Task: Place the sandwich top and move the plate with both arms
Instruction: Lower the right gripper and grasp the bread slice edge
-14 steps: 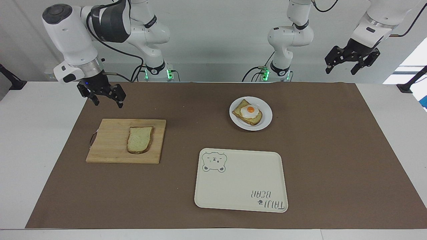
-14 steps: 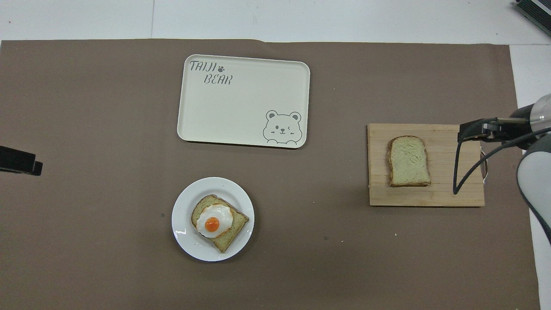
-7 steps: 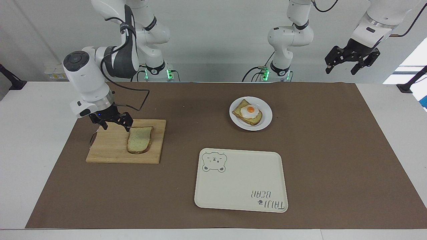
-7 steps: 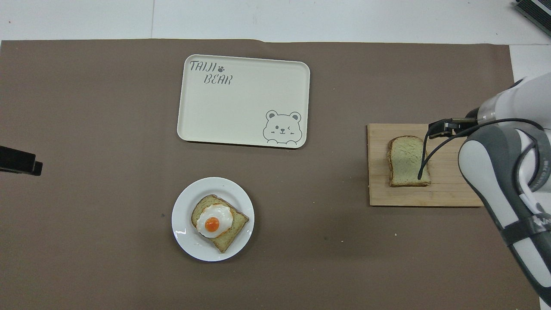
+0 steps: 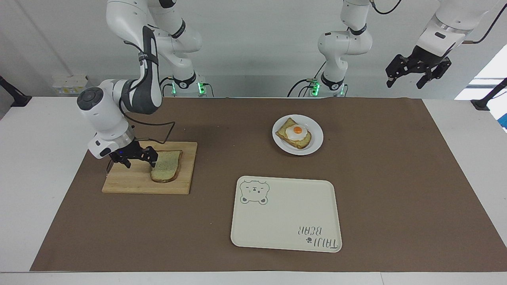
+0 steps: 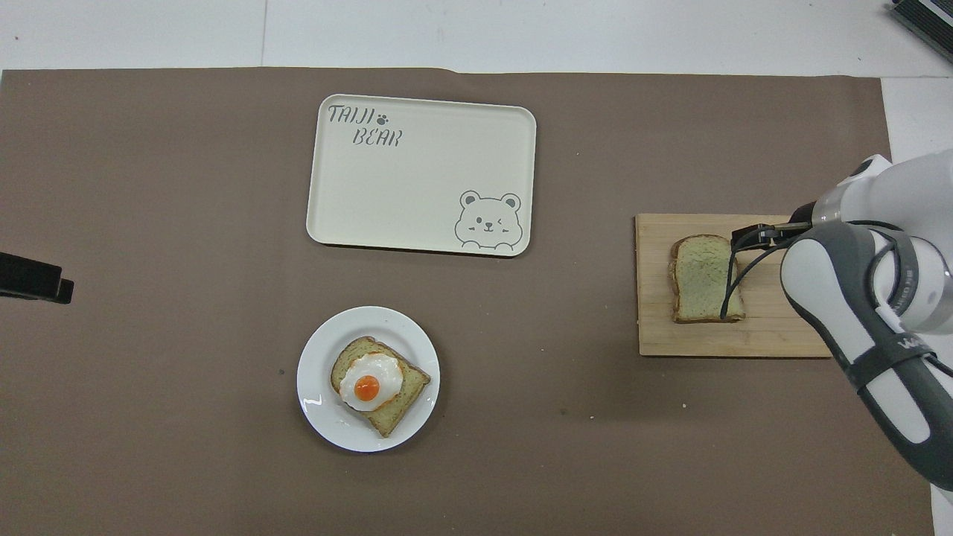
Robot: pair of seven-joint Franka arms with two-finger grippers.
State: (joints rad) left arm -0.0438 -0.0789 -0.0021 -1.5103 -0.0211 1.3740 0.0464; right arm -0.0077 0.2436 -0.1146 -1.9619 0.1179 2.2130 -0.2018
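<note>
The sandwich top (image 5: 168, 165), a plain bread slice, lies flat on a wooden cutting board (image 5: 130, 178) toward the right arm's end of the table; it also shows in the overhead view (image 6: 703, 275). My right gripper (image 5: 135, 157) is low over the board, open, with one finger at the slice's edge on the side toward the table's end. The white plate (image 5: 315, 144) holds a toast with a fried egg (image 5: 295, 132) and sits near the robots; it also shows in the overhead view (image 6: 320, 417). My left gripper (image 5: 416, 73) waits open, raised high off the left arm's end of the mat.
A cream tray with a bear drawing (image 5: 285, 213) lies farther from the robots than the plate. A brown mat (image 5: 396, 178) covers the table. The right arm's forearm (image 6: 856, 313) hangs over the board's outer end.
The right arm has swung down and in from high above the cutting board's outer end, and its gripper now sits low at the bread slice's edge. The left arm has not moved.
</note>
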